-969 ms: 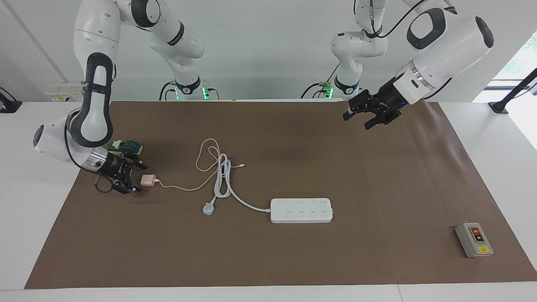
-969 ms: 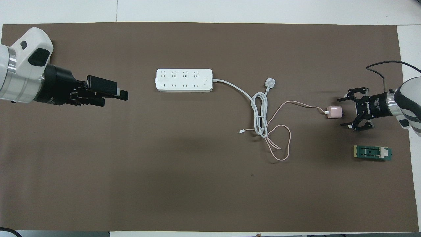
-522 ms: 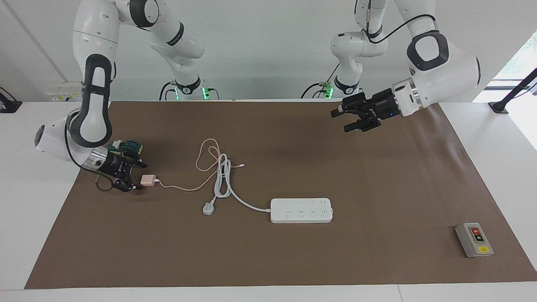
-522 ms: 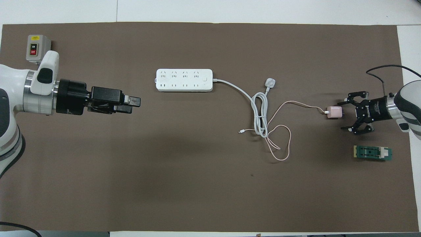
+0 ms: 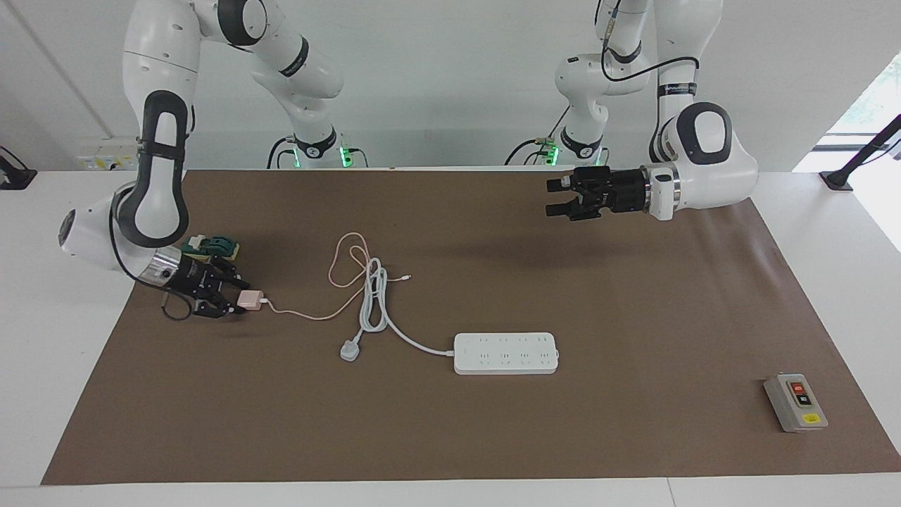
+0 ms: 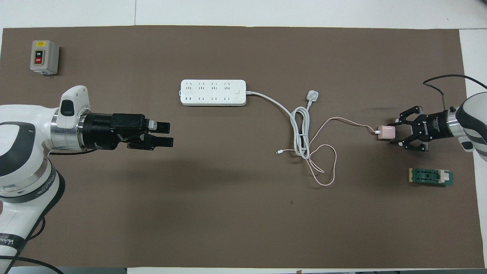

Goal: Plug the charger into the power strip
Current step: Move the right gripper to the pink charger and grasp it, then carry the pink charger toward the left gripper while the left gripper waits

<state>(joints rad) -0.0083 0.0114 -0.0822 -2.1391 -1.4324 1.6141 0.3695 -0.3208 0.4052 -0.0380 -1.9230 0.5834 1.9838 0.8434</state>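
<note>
Right gripper nearer charger.

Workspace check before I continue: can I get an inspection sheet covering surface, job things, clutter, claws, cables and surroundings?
Surface: brown mat, flat.
Job's things: charger on the mat at the right arm's end; power strip mid-table, sockets up, nothing plugged in.
Clutter: switch box at the left arm's end; green part beside the charger, nearer the robots.
Claws: right claw low at the charger; left claw open, raised over bare mat.
Cables: pink cable looped, crossing the strip's white cord; its three-pin plug lies loose.
Surroundings: white tabletop; black stands and a bright window beyond.
</note>
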